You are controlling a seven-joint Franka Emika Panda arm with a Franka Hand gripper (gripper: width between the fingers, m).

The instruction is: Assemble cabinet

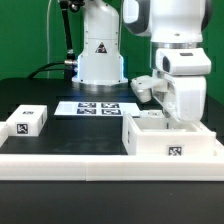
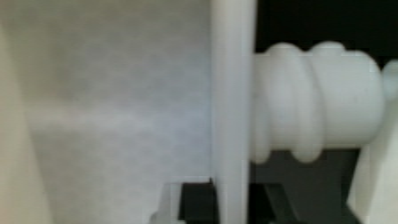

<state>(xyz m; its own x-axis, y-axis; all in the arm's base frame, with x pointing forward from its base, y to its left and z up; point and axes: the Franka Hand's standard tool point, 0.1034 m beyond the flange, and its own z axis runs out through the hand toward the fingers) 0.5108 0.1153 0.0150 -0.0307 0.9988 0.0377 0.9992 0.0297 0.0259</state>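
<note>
The large white cabinet box (image 1: 172,140) stands at the exterior view's right, with a tag on its front. My gripper (image 1: 163,116) points down over the box's back edge. In the wrist view my gripper (image 2: 228,200) has one dark finger (image 2: 192,202) on each side of a thin white panel (image 2: 228,90) seen edge-on, and it is shut on that panel. A ribbed, rounded white part (image 2: 317,100) lies close beside the panel. A small white tagged piece (image 1: 144,86) shows just beside my wrist. A white tagged block (image 1: 28,121) lies at the left.
The marker board (image 1: 98,107) lies flat in the middle of the dark table. A long low white border rail (image 1: 90,160) runs along the front. The robot base (image 1: 100,55) and its cables stand at the back.
</note>
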